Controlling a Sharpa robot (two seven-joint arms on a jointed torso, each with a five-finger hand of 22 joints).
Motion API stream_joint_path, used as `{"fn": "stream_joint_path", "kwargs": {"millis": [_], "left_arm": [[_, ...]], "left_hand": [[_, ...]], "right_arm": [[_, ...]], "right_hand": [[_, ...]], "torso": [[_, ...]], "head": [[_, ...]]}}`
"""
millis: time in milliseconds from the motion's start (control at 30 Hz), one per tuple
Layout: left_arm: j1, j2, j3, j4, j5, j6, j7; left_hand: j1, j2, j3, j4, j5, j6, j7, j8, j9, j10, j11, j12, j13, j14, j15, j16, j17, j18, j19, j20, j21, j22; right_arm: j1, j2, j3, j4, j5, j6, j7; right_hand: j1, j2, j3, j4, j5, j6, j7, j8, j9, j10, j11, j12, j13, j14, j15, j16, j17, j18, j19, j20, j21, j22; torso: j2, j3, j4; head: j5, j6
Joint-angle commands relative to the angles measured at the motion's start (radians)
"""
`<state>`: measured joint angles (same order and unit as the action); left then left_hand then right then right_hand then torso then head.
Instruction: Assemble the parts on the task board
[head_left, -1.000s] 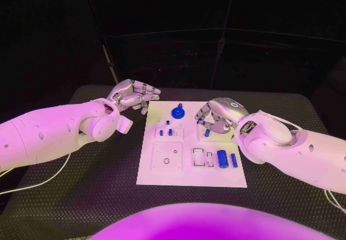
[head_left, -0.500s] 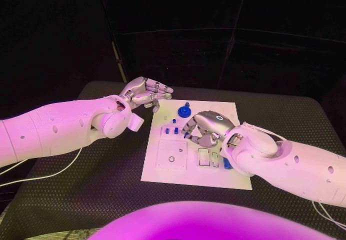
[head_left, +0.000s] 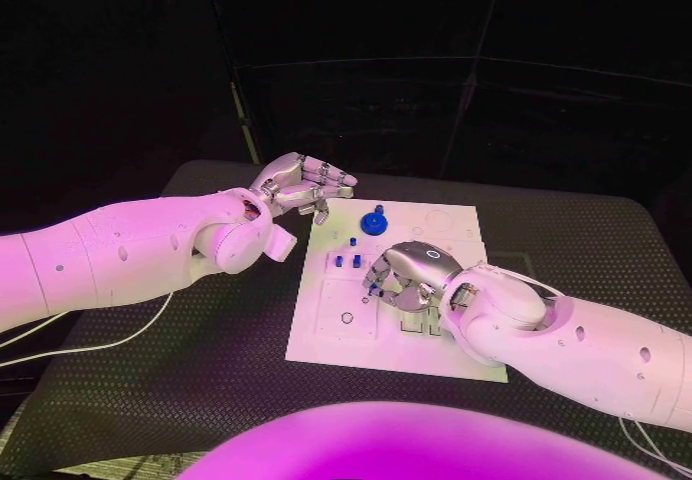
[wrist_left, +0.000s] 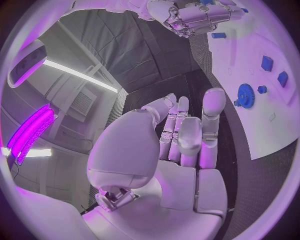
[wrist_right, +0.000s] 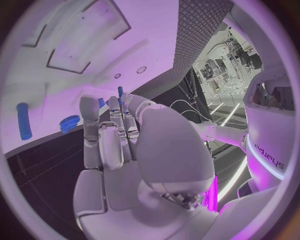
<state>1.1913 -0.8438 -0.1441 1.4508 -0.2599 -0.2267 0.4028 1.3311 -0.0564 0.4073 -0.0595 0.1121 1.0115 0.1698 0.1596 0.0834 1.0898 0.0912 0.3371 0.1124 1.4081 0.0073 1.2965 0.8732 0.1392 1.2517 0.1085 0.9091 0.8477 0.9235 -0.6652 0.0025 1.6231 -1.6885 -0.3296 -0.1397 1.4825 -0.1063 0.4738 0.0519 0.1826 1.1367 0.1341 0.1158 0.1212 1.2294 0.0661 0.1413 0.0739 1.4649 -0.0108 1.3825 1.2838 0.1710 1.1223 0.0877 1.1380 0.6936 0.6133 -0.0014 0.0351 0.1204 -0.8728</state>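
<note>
Left hand (head_left: 299, 186): empty, fingers loosely spread, raised beside the board's (head_left: 325, 340) far left corner.
Right hand (head_left: 408, 272): over the board's middle, fingers curled down; cannot tell if it holds anything.
Blue gear (head_left: 376, 221): at the board's far end.

Rig appearance check: both arms and hands as I saw them.

My left arm (head_left: 130, 255) and right arm (head_left: 577, 335) were smooth white shells, rounded at the wrists, dotted with small dark screw holes. Left hand (head_left: 299, 187) and right hand (head_left: 405, 274) were silver metal, segmented fingers with pale rounded pads (wrist_left: 214, 102). A thin pale cable (head_left: 87, 345) trailed off the left arm. The right arm's wrist housing (head_left: 498, 295) carried thin light wiring across it.
</note>
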Motion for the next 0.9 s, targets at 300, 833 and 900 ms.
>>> {"fn": "stream_joint_path", "kwargs": {"millis": [300, 833, 900], "left_arm": [[0.001, 0.007, 0.001, -0.002, 0.007, 0.007, 0.019], [0.001, 0.012, 0.001, -0.004, 0.007, 0.016, 0.014], [0.001, 0.012, 0.001, -0.004, 0.007, 0.017, 0.013]], "left_hand": [[-0.005, -0.005, 0.004, 0.001, -0.002, -0.005, 0.002, 0.002, -0.001, -0.005, 0.001, 0.004, 0.001, -0.007, -0.001, -0.006, -0.002, 0.020, -0.007, -0.001, -0.006, -0.001], [-0.005, -0.004, 0.006, 0.000, -0.002, -0.006, 0.002, 0.002, -0.002, -0.007, 0.001, 0.005, 0.001, -0.007, 0.000, -0.005, -0.001, 0.020, -0.008, 0.000, -0.008, -0.002], [-0.005, -0.004, 0.006, 0.000, -0.002, -0.006, 0.002, 0.002, -0.002, -0.007, 0.001, 0.005, 0.001, -0.007, 0.000, -0.005, -0.001, 0.020, -0.008, 0.000, -0.008, -0.002]], "right_arm": [[-0.017, 0.012, 0.000, -0.016, -0.023, 0.010, 0.020], [-0.034, 0.039, 0.000, -0.036, -0.064, 0.003, 0.008], [-0.034, 0.042, 0.000, -0.038, -0.065, 0.007, 0.005]], "right_hand": [[-0.008, 0.003, -0.001, -0.007, 0.001, -0.001, 0.006, 0.000, 0.001, 0.005, 0.002, -0.006, 0.000, 0.055, -0.002, 0.003, 0.000, -0.012, 0.000, 0.004, 0.003, 0.000], [-0.009, 0.003, -0.001, -0.007, 0.001, 0.000, 0.006, 0.000, 0.001, 0.005, 0.002, -0.006, 0.000, 0.055, -0.002, 0.004, 0.000, -0.011, -0.001, 0.004, 0.002, -0.002], [-0.009, 0.003, -0.001, -0.007, 0.001, 0.000, 0.006, 0.000, 0.001, 0.005, 0.002, -0.006, 0.000, 0.055, -0.002, 0.003, 0.000, -0.011, -0.001, 0.004, 0.002, -0.002]], "torso": [[0.001, -0.0001, 0.0005], [0.001, 0.0005, 0.0001], [0.001, 0.0004, 0.0002]], "head": [[0.010, 0.000], [0.016, 0.000], [0.017, 0.000]]}}
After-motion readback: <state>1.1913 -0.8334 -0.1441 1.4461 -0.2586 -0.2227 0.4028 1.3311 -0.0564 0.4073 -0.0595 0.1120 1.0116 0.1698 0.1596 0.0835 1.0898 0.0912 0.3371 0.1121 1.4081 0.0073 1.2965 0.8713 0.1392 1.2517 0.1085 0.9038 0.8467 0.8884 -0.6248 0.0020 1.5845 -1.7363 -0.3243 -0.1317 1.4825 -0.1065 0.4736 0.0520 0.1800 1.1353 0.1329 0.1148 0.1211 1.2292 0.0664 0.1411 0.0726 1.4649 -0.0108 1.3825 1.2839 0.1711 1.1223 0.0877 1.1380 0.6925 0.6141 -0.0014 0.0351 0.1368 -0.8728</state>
